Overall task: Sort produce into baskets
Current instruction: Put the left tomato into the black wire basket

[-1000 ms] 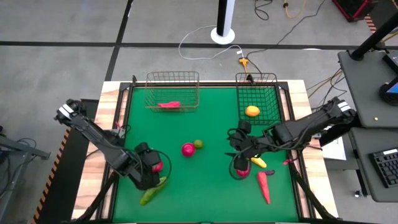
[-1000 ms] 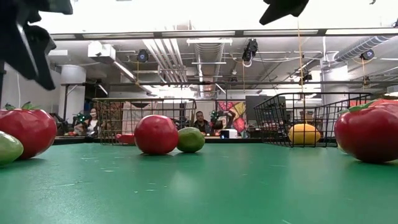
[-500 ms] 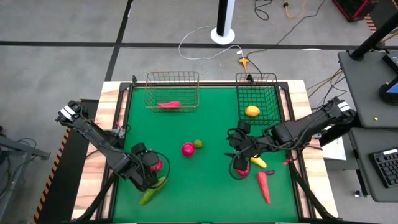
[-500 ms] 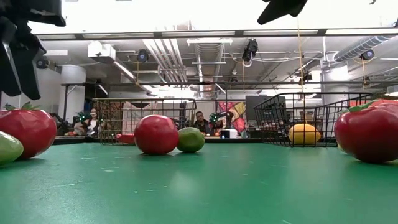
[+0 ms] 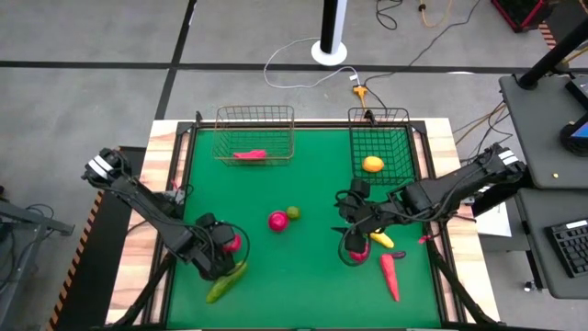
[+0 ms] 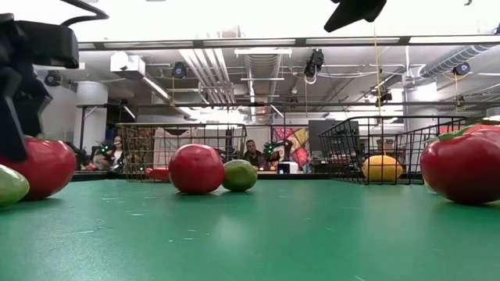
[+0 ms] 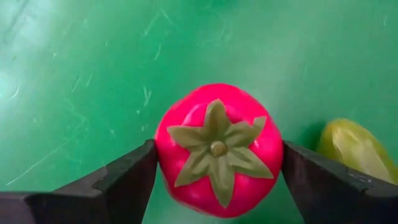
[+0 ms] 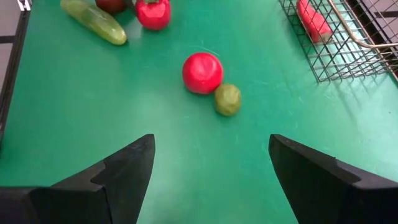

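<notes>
A red tomato (image 7: 217, 149) with a green calyx rests on its underside on the green mat at the front left, next to a green cucumber (image 5: 225, 283). My left gripper (image 5: 225, 248) is open and points steeply down, one finger on either side of the tomato (image 6: 35, 164). My right gripper (image 5: 354, 230) hangs open well above the mat at the right, nothing between its fingers (image 8: 124, 168). Below it lie a dark-red fruit (image 5: 356, 248) and a long yellow piece (image 5: 381, 240). My left gripper comes from above, slanting, with its fingers (image 7: 134, 171) close beside the tomato's two sides (image 7: 163, 155). I cannot tell whether they touch. The tomato stands on the mat, calyx up.
A red round fruit (image 5: 277, 221) and a lime (image 5: 293, 212) lie mid-table. The tan basket (image 5: 254, 115) at the far edge holds a pink piece (image 5: 249, 154); the black basket (image 5: 378, 124) holds a lemon (image 5: 372, 165). A red chili (image 5: 391, 276) lies front right.
My left gripper has sunk toward the table, and its fingers now stand beside the tomato. The tomato has not moved.
</notes>
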`<action>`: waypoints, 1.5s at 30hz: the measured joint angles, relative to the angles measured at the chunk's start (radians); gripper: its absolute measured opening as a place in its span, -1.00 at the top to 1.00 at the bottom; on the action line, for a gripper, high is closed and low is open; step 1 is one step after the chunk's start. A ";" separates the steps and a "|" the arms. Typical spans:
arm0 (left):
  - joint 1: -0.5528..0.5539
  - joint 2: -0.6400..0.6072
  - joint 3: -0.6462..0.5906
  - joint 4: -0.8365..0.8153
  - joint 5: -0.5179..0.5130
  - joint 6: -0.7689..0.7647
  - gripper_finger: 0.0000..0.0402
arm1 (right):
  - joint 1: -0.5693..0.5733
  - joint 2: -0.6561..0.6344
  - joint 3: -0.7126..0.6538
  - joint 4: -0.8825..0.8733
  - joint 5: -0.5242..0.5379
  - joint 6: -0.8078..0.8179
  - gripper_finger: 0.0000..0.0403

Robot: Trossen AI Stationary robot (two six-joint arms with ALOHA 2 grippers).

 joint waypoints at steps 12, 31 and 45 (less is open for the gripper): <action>0.000 0.001 -0.036 0.023 -0.050 -0.003 -0.50 | 0.000 0.000 0.000 0.004 0.000 0.003 -0.53; 0.000 0.002 0.050 0.014 -0.107 0.078 -0.36 | 0.000 0.000 -0.012 0.006 0.000 0.007 -0.53; 0.015 0.000 0.369 0.074 -0.288 0.551 -0.36 | 0.060 0.001 -0.220 0.566 0.001 -0.431 -0.45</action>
